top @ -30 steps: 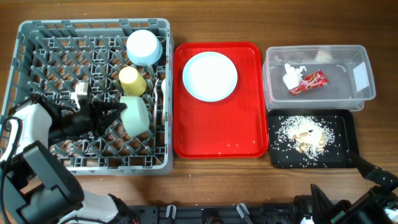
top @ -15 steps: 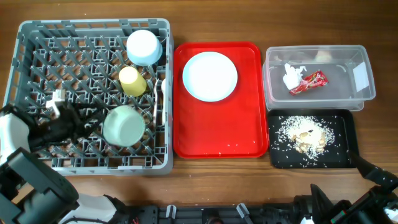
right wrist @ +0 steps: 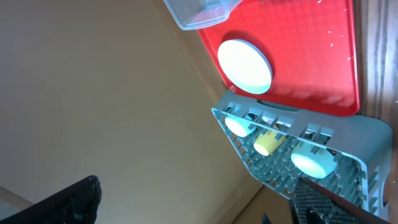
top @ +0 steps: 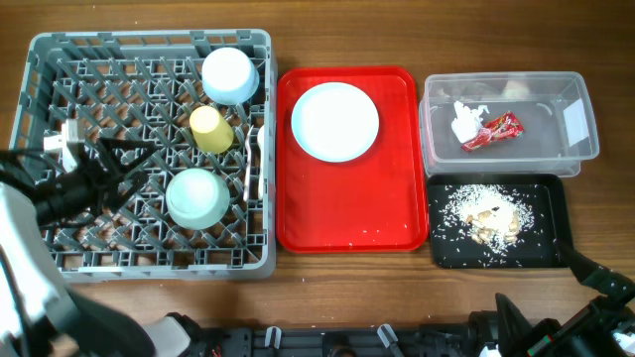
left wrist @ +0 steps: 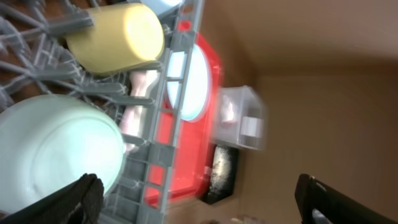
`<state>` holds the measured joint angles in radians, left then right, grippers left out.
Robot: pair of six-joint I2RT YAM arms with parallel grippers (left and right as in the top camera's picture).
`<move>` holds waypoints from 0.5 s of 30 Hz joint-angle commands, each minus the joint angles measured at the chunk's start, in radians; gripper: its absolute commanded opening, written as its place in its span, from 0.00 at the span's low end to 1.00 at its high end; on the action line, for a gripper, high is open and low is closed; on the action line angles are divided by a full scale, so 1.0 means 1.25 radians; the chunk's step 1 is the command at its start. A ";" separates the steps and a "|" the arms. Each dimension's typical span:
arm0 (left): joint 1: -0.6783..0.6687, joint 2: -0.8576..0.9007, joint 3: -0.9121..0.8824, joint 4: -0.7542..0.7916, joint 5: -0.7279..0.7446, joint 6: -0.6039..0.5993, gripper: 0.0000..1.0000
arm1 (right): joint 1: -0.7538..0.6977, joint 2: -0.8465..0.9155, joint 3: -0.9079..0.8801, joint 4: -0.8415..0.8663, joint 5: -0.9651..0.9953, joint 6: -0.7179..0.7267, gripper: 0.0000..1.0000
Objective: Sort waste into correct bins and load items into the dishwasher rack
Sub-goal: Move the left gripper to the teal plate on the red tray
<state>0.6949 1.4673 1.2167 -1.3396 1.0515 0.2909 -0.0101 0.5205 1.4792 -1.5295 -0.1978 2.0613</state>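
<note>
Sitting in rack [top: 149, 38]: two bowls [top: 198, 197], one cup [top: 210, 129]; one plate [top: 335, 121] on tray [top: 347, 203].

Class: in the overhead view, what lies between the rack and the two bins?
The red tray, with the plate on it, as the overhead view shows.

White cutlery [top: 252, 159] half hidden among the rack [top: 149, 38] pegs — clear tub [left wrist: 239, 121] blurred in left wrist view

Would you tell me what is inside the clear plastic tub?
A crumpled white napkin and a shiny red wrapper lie in the clear tub; anything beneath them is covered.
</note>
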 commanded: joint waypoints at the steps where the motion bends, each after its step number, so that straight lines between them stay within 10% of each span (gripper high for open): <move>1: -0.139 -0.122 0.018 0.108 -0.255 -0.305 1.00 | 0.001 -0.002 -0.001 0.001 0.016 0.008 1.00; 8: -0.683 -0.115 0.018 0.407 -0.624 -0.588 1.00 | 0.001 -0.002 -0.001 0.001 0.016 0.008 1.00; 15: -1.015 0.161 0.018 0.672 -0.862 -0.638 1.00 | 0.001 -0.002 -0.001 0.001 0.016 0.008 1.00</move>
<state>-0.4686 1.5066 1.2362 -0.5846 0.1619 -0.4385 -0.0101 0.5205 1.4792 -1.5295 -0.1974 2.0613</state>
